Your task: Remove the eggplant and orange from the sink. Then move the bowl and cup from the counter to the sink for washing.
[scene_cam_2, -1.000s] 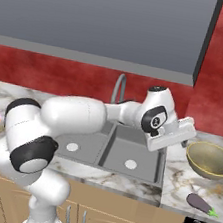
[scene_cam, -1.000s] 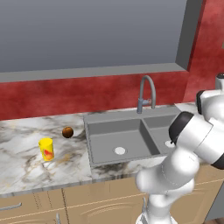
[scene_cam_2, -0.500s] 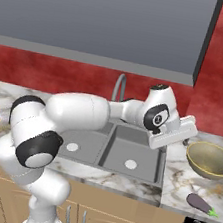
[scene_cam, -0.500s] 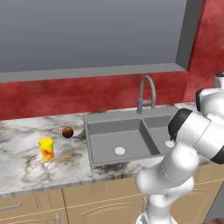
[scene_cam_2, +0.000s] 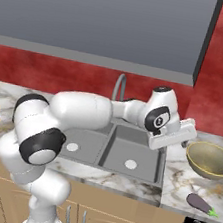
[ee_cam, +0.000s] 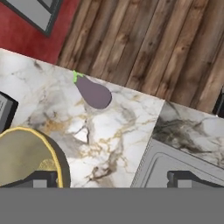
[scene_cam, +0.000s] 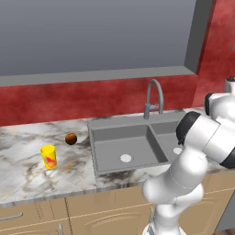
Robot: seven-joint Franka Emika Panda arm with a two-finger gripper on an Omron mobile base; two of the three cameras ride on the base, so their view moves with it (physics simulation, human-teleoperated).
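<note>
Yellow first: your cup (scene_cam: 48, 156) stands on the marble bench (scene_cam: 27, 172) far to the tool's left, well beyond the sink (scene_cam: 126, 144), and the brownish orange (scene_cam: 70, 138) lies on the bench just beside that sink's left rim, well away from the tool. Both basins look bare apart from their white drains, so you can take the unloading half as done, judging by how things lie. Moving right, the tool (scene_cam_2: 184, 140) hangs over the strip of bench between the sink's right rim and the bowl (scene_cam_2: 210, 160). Its fingers stand wide apart with nothing between them; from the hand view one dark fingertip (ee_cam: 41, 178) sits over the bowl's tan rim and the other over the corner of the sink. The eggplant (scene_cam_2: 199, 202) lies on the bench near its front edge, a little in front of the bowl and not touching it.

You appear to be at the start of the loading half, with the bowl as the nearest target. Your next move calls for shifting the tool right until one finger is inside the bowl's wall and one outside, then lowering and pinching the rim. The bowl is much wider than the span, so a rim grasp is the only workable one
</note>
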